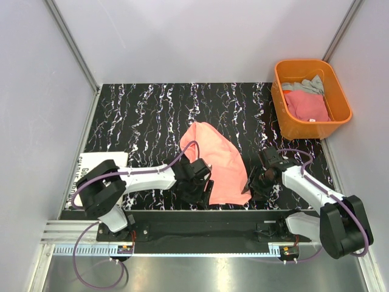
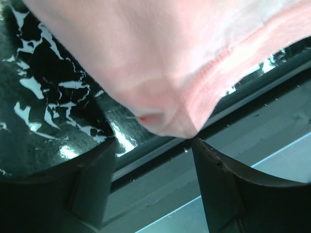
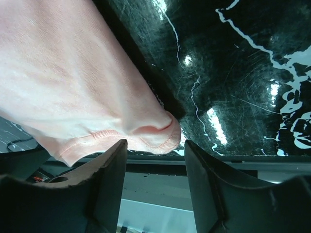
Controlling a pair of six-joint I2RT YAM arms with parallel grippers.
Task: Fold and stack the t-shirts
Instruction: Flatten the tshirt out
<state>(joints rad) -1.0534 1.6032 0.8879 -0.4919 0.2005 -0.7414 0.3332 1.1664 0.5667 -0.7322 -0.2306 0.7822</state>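
Salmon tee lies near-left of the orange tub, well apart. L gripper and R gripper hover jaws apart at its near hem corners, seemingly nothing pinched, prob. so both can lift the hem evenly to fold.

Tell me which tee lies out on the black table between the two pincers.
The salmon-pink tee; the deeper pink tee and grey tee sit in the orange tub.
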